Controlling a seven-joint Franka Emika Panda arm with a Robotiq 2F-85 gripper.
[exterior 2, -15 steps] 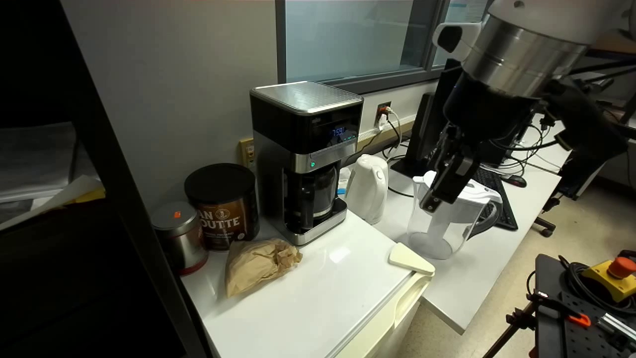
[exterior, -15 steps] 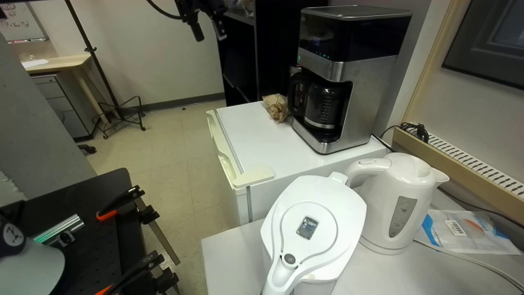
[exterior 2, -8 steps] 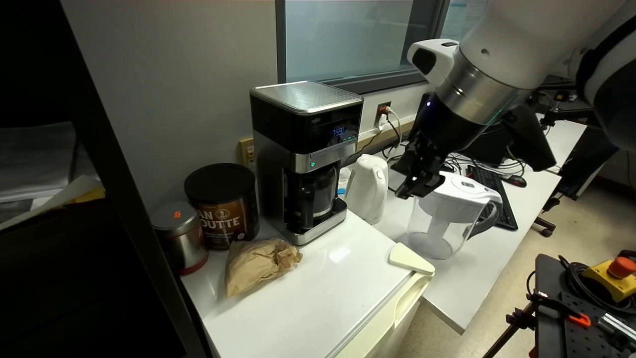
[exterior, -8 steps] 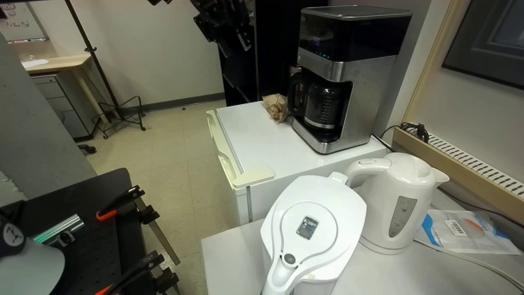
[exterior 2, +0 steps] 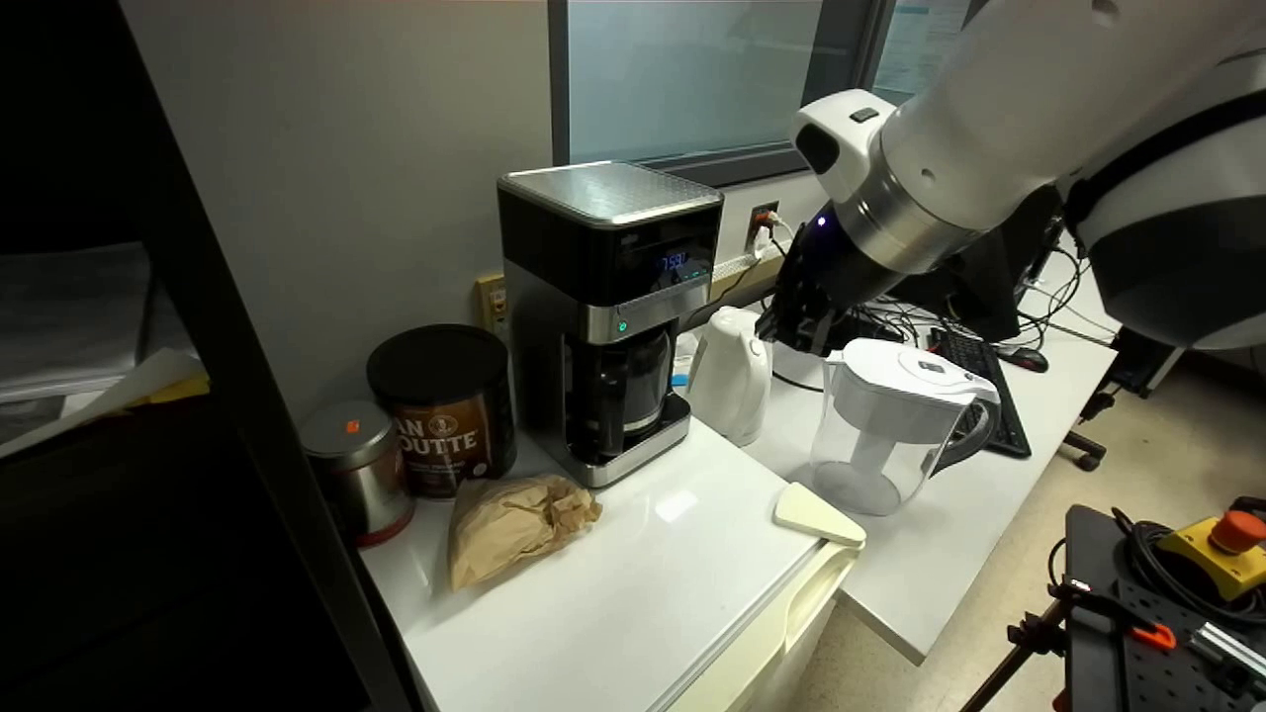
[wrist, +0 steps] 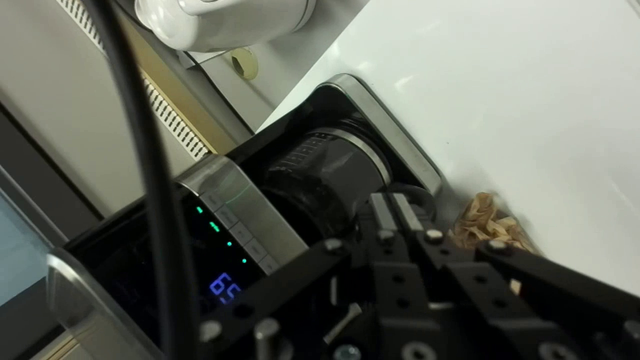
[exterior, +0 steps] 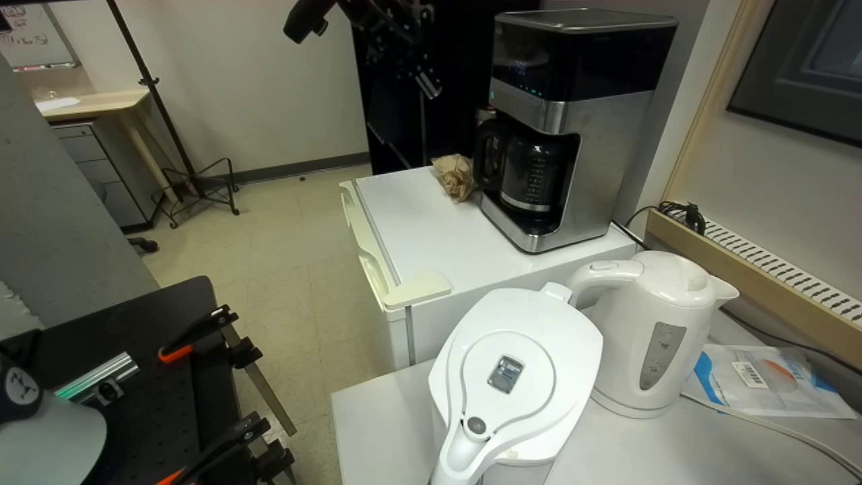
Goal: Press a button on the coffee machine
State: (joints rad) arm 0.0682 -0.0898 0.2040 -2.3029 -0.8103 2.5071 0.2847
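The coffee machine point(exterior 2: 554, 257), a tall black and silver box with a dark carafe point(exterior 2: 648, 381) in its base, stands upright on a white fridge top. Its silver front carries a green-lit round spot point(exterior 2: 622, 326). In the wrist view a row of flat buttons point(wrist: 241, 233) runs along the panel beside green lights and blue digits, partly covered by my arm parts and a cable. My gripper point(wrist: 390, 196) is shut, its fingertips almost together with nothing between them. In an exterior view the gripper point(exterior: 429, 85) hangs in front of the machine, apart from it.
A white kettle point(exterior 2: 732, 376) and a filter jug point(exterior: 518, 377) stand on the adjoining desk. Beside the machine are a crumpled paper bag point(exterior 2: 519, 524), a coffee tin point(exterior 2: 445, 415) and a metal canister point(exterior 2: 356, 465). A black cable point(wrist: 150, 165) crosses the wrist view.
My gripper has swung closer to the coffee machine and tilted towards its front. Its fingers, spread apart a second ago, have come together. The machine and the things around it have not moved.
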